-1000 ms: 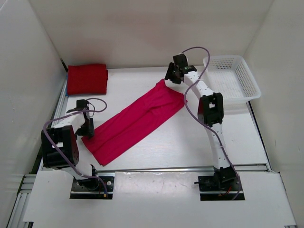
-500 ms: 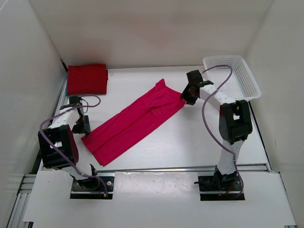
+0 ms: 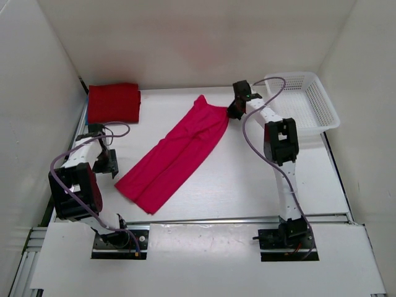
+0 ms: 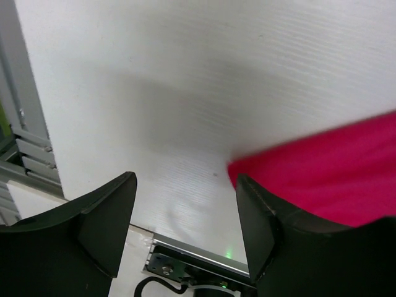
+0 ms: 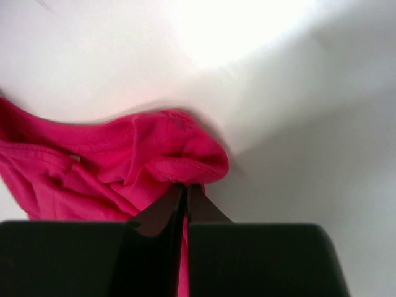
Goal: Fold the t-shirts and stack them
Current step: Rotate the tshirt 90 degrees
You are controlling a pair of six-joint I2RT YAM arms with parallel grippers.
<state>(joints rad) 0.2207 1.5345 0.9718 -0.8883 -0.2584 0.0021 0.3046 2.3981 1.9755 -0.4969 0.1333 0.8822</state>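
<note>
The right gripper (image 3: 234, 111) pinches a corner of the pink shirt (image 3: 176, 154) at one o'clock. The left gripper (image 3: 109, 164) stands wide at nine o'clock, holding nothing.

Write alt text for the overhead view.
A pink-magenta t-shirt lies diagonally on a table, its far corner pinched by the right gripper. The left gripper hangs open beside its near end; a folded red shirt and white basket sit at the far corners.

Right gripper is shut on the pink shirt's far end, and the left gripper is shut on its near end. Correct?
No. The left gripper is open and holds nothing: the left wrist view shows its jaws apart, the pink shirt off to one side. The right gripper is shut on the far end.
</note>
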